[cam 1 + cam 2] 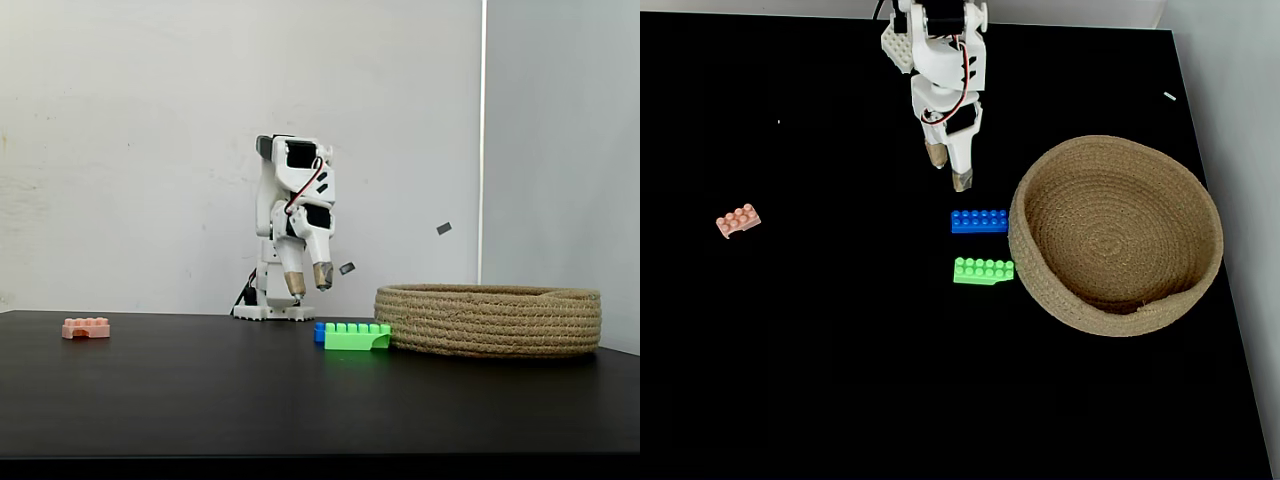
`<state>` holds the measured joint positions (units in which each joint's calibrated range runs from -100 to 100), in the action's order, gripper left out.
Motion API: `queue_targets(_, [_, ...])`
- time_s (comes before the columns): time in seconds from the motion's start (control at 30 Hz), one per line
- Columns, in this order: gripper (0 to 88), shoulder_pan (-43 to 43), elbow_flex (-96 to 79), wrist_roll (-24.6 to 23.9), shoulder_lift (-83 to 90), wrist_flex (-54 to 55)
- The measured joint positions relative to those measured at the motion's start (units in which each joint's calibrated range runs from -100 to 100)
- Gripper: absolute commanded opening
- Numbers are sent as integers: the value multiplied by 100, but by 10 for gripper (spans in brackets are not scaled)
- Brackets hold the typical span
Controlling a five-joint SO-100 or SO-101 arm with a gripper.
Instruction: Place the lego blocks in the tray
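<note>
Rough woven tray [1110,310]; seemingly matt table [820,360].

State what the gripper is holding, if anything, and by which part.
Nothing. The gripper hangs open above the table, apart from all three bricks.

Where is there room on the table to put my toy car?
There is lots of bare black table between the pink brick and the blue brick, and all along the near edge. It is crowded by the basket: the blue and green brick sit tight against it, with the hand close by, above the blue one.
</note>
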<state>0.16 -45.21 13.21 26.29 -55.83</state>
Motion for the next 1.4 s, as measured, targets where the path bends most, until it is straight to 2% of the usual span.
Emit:
queue_targets(0.33, [207,0,1502,-381,-1374,-374])
queue_targets(0.5, [256,0,1962,-484,-1815,-374])
queue_targets(1.4, [254,-301,2254,-1158,-2774,-374])
